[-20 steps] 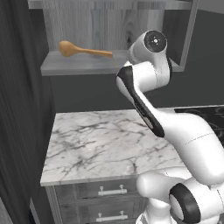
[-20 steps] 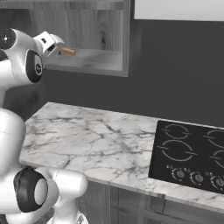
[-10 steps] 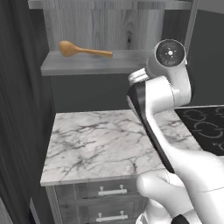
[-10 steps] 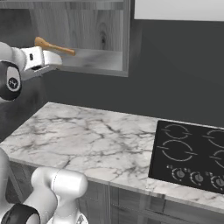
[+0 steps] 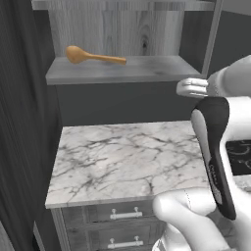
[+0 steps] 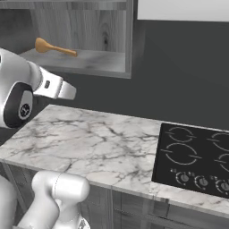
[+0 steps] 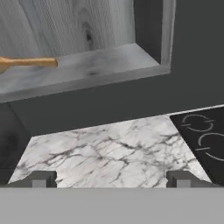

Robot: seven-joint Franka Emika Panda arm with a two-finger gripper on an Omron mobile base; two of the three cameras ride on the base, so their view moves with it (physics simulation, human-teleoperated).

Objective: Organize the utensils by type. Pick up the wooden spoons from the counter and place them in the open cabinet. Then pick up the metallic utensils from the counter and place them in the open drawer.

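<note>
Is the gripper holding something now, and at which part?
Nothing is held. The gripper has its jaws wide apart with nothing between them; the wooden spoon lies on the cabinet shelf.

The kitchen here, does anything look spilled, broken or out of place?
Nothing stands out. One wooden spoon lies flat on the open cabinet shelf, the marble counter and black cooktop look unmarked, and the gripper is open, holding nothing.

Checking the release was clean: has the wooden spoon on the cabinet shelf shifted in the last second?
No. The wooden spoon lies at the same spot on the open cabinet shelf, bowl left.
</note>
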